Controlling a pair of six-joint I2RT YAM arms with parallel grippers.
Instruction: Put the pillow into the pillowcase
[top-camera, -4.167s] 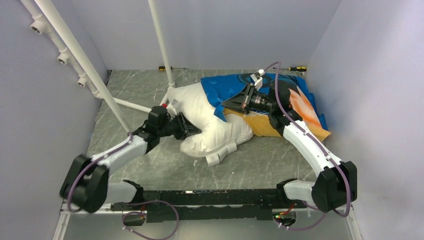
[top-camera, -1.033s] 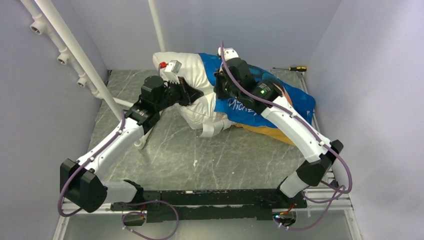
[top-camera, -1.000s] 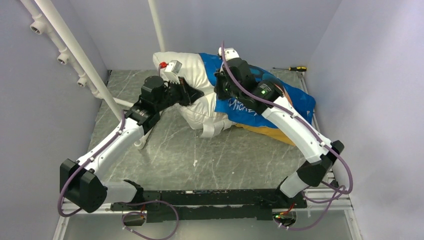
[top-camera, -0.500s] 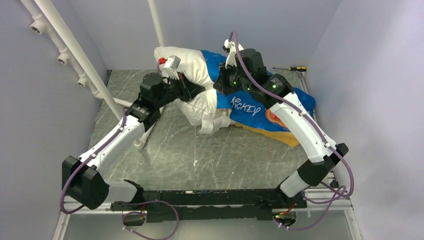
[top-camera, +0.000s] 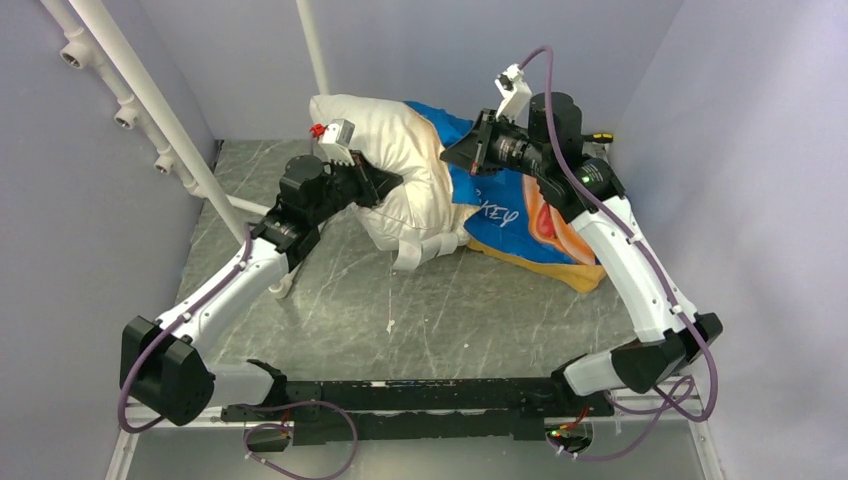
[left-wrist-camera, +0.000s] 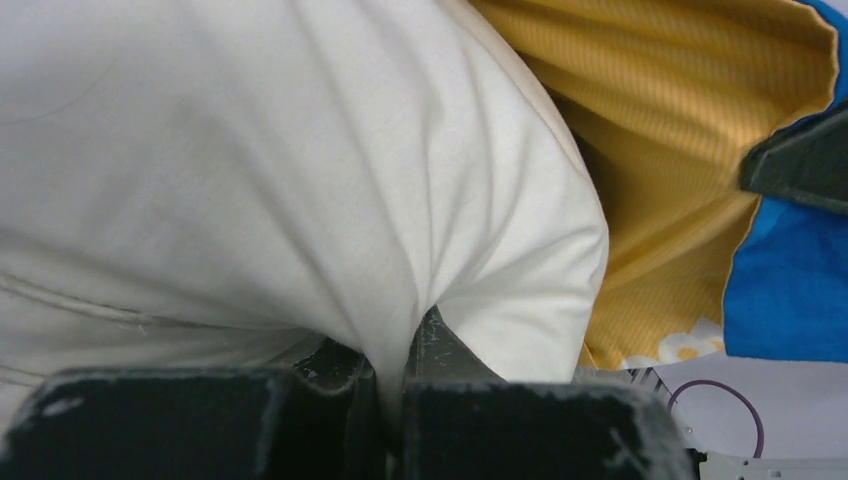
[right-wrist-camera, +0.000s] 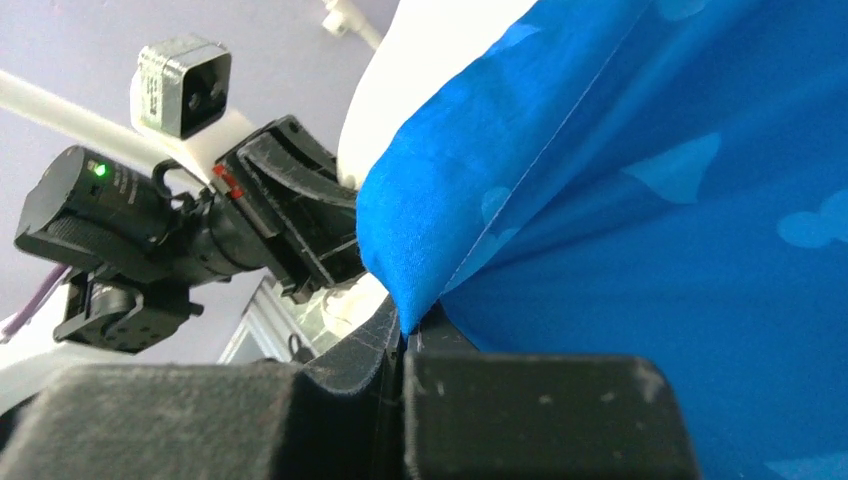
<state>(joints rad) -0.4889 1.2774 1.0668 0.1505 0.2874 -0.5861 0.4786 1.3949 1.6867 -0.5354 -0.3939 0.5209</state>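
Currently we hold the pillow (top-camera: 390, 165) partly lifted from the table (top-camera: 450, 320) at upper centre of the overhead view, our left gripper (left-wrist-camera: 390, 347) clenched on a pinch of its white cover to steady it. Just to its right, our right gripper (right-wrist-camera: 401, 337) grips the pillowcase (top-camera: 520, 215) by its blue hem, lifting that edge so the mouth gapes. The pillow's right end sits at that opening, yellow lining beside it; most of it looks uncovered.
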